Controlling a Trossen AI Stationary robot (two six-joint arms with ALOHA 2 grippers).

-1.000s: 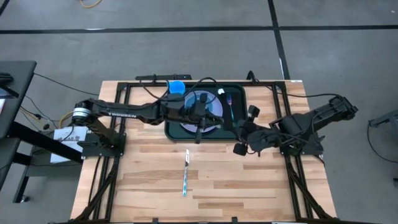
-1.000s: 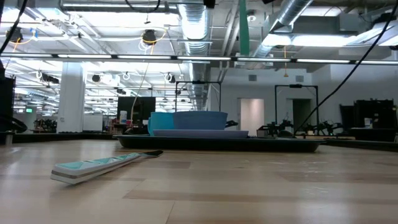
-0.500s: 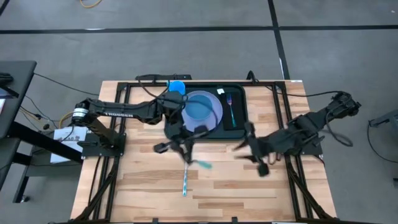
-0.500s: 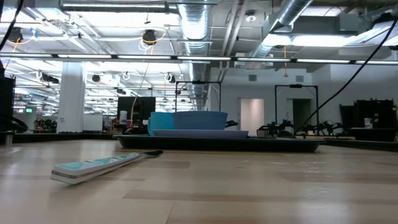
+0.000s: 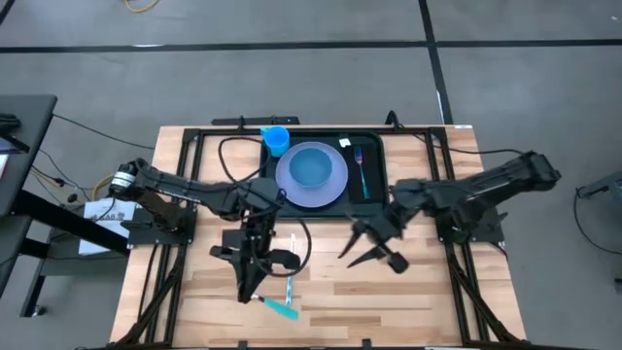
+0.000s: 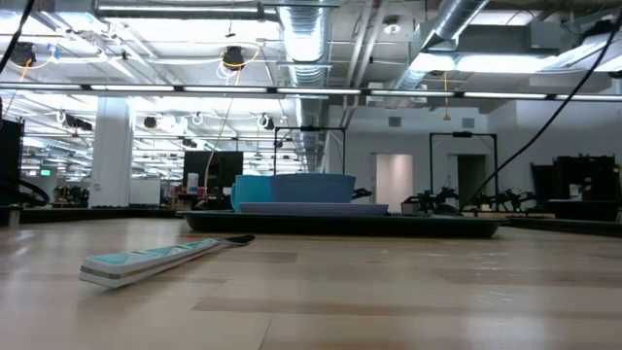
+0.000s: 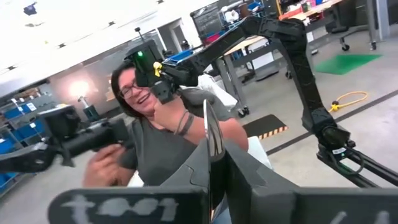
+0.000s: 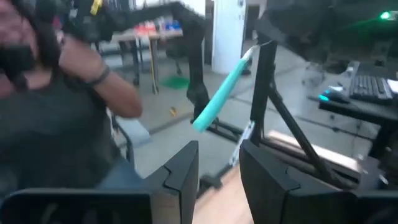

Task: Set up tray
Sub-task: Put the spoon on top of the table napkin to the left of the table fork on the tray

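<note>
The dark tray (image 5: 372, 209) lies at the far middle of the table. It holds a lavender plate (image 5: 335, 190) with a blue bowl (image 5: 311, 170), a blue cup (image 5: 277, 141) and a teal-handled fork (image 5: 362, 173). My left gripper (image 5: 245, 290) (image 7: 214, 155) is near of the tray and shut on a teal-handled utensil (image 5: 282, 309) (image 8: 221, 93). A second teal utensil (image 5: 290, 285) (image 6: 155, 260) lies flat on the wood beside it. My right gripper (image 5: 364, 243) (image 8: 219, 152) hangs open near of the tray's right end, touching nothing. My left gripper pinches the utensil between its two fingers by the thin silver end (image 7: 208, 140), which stands on edge in the gap. The teal handle (image 5: 282, 309) sticks out past the fingers mainly to the right. The utensil is lifted clear of the table and tilted.
A person (image 7: 161, 143) stands beyond the table's near side, arms raised. Bare wood (image 5: 408, 301) lies near and to the right. Black frame rails (image 5: 457, 282) run along both table sides. Neither arm shows in the low view.
My left gripper has swung quickly from over the plate toward the near edge, carrying the teal-handled utensil with it. My right gripper has moved from beside the tray's right end toward the near middle of the table. The utensil lying on the wood has stayed in place.
</note>
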